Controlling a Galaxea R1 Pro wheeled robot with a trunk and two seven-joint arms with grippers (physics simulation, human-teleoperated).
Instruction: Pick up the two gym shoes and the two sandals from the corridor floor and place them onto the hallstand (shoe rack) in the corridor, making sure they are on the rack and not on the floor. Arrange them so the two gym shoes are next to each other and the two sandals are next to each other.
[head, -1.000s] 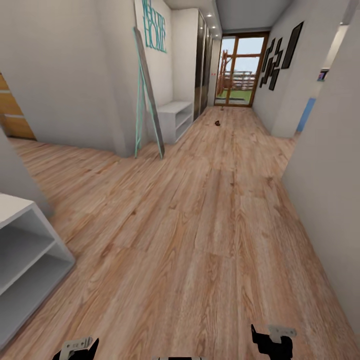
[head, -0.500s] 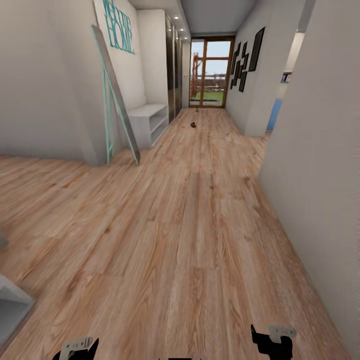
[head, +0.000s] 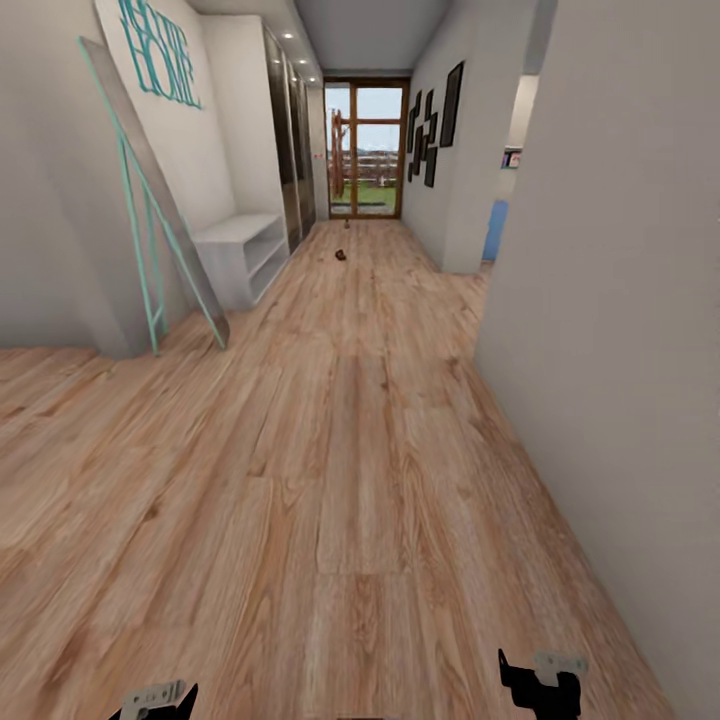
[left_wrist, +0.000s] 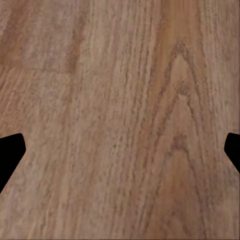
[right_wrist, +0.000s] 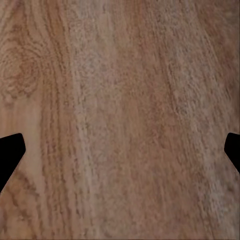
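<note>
Leaning mirror (head: 150, 210) (teal frame), glazed door (head: 362, 150)

Home corridor — "HOME" lettering (head: 160, 50), plank floor (head: 340, 450)

Sandal (head: 341, 255) far ahead — floor (head: 340, 470).

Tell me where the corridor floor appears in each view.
Head view: corridor floor spreads from bottom edge to the distant glass door.
Left wrist view: beneath the open left gripper.
Right wrist view: beneath the open right gripper.
Shared landmark: its light-brown wood grain.
</note>
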